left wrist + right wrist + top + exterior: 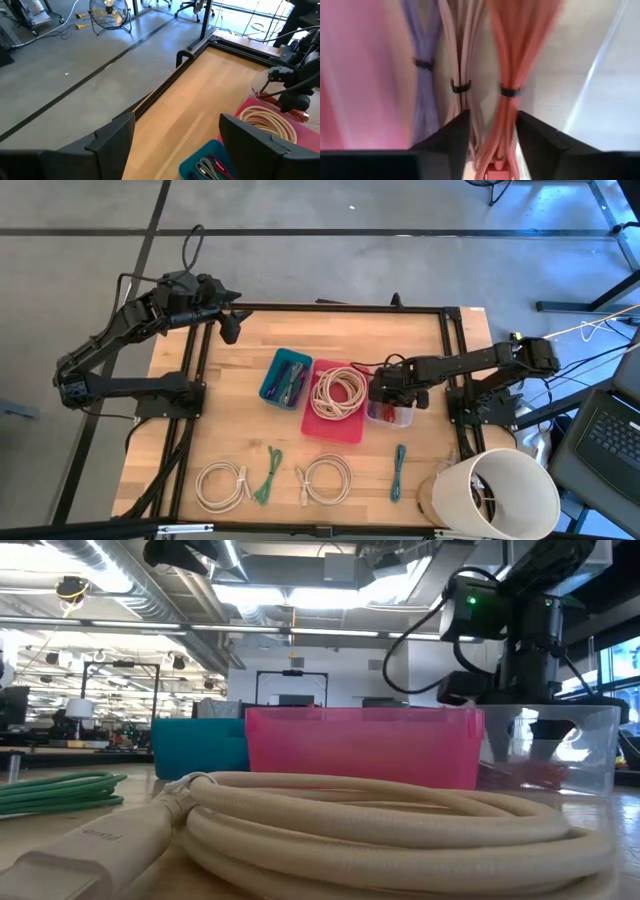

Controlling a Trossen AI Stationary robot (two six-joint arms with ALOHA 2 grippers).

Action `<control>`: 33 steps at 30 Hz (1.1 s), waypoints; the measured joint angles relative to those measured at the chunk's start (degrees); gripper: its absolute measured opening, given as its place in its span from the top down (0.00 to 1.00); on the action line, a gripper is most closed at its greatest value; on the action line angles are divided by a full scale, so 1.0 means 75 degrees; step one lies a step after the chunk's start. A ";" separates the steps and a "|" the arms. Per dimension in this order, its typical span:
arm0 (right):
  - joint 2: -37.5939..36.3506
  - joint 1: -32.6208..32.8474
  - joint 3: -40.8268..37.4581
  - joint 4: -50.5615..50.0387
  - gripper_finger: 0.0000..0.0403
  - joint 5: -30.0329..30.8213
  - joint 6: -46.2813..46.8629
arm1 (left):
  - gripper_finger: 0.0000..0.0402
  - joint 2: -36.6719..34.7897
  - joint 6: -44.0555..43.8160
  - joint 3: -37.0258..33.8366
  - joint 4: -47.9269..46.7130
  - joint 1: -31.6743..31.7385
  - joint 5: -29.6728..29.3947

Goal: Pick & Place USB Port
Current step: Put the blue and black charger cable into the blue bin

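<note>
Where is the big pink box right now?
In the high view, the pink plastic bin sits mid-table, between the blue plastic bin on its left and the clear plastic bin on its right.

table [420, 340]: wood | bins: blue [285, 377], pink [334, 425], clear [392, 416] | loose cables: white coils [221, 484], green bundles [268, 475]

Pale smooth wood table [420, 340]; beside its pink matt plastic bin [345, 430], a clear glossy plastic bin [400, 416] and rubbery cream cable [400, 820].

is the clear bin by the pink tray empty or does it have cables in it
Not empty. The clear bin holds bundled cables: a red bundle, a pale one and a purple one, each tied, with the right gripper over them.
</note>
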 joint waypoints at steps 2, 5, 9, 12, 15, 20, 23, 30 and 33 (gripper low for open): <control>0.0002 -0.0001 0.0154 -0.0054 0.53 0.0254 -0.0209 | 0.30 0.0000 0.0003 0.0000 0.0000 0.0000 0.0001; 0.0002 -0.0001 0.0578 -0.0630 0.47 0.0614 -0.0393 | 0.30 0.0000 0.0003 0.0000 0.0000 0.0000 -0.0001; 0.0002 0.0009 0.1558 -0.2423 0.45 0.1134 -0.0543 | 0.30 0.0000 0.0003 0.0000 -0.0003 0.0000 -0.0001; 0.0002 0.0129 0.2452 -0.3610 0.45 0.1298 -0.0803 | 0.30 0.0000 0.0000 0.0000 -0.0003 0.0000 -0.0001; -0.0001 0.0387 0.3417 -0.4471 0.47 0.1416 -0.0889 | 0.30 0.0000 0.0000 0.0000 -0.0003 0.0000 -0.0028; -0.0004 0.1249 0.4666 -0.5168 0.49 0.1436 -0.0072 | 0.30 0.0000 0.0003 0.0000 -0.0031 0.0000 -0.0048; 0.0037 0.2011 0.5015 -0.5131 0.50 0.1436 0.0865 | 0.30 0.0003 0.0054 0.0000 -0.0050 0.0000 -0.0101; 0.0593 0.3730 0.5060 -0.5023 0.50 0.1430 0.3039 | 0.30 0.0003 0.0128 0.0000 -0.0043 0.0000 -0.0312; 0.1054 0.4241 0.5060 -0.5006 0.50 0.1301 0.3709 | 0.30 0.0003 0.0128 0.0000 -0.0041 0.0000 -0.0312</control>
